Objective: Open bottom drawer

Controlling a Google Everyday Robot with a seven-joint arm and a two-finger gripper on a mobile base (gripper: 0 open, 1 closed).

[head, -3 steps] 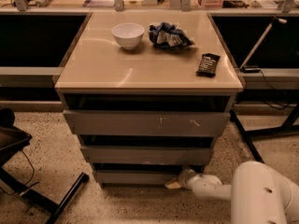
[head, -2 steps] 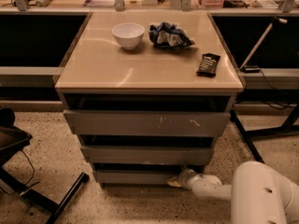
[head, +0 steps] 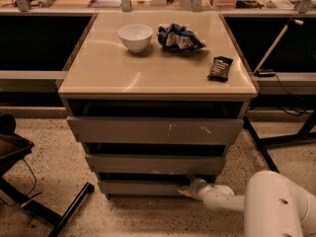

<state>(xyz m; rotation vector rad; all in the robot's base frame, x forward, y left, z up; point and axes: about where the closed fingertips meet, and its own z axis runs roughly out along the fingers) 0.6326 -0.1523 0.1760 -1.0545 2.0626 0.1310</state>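
The camera view looks down on a beige-topped bench [head: 123, 75] with 3 grey drawer fronts stacked below it. The bottom drawer [head: 140, 187] is the lowest and narrowest front, plain grey, sitting just above the speckled floor [head: 148, 216], with a dark gap along its upper edge. It seems to stand slightly out from the carcass, though the steep angle leaves that unsure.

The tool [head: 186, 190] sits at the right end of that front, at its upper edge. It is carried by a white arm [head: 222, 201] that comes in from the lower right. The tool is apart; whether it is closing or clamped on the edge cannot be told here.

Above are the middle drawer [head: 153, 164] and the scratched top drawer [head: 153, 131].

On the bench stand 1 white bowl [head: 135, 36], a crumpled blue-and-white bag [head: 178, 37] just beside it, and a dark snack packet [head: 220, 68] near the right edge. A black chair base [head: 54, 214] rests on the floor at the left.
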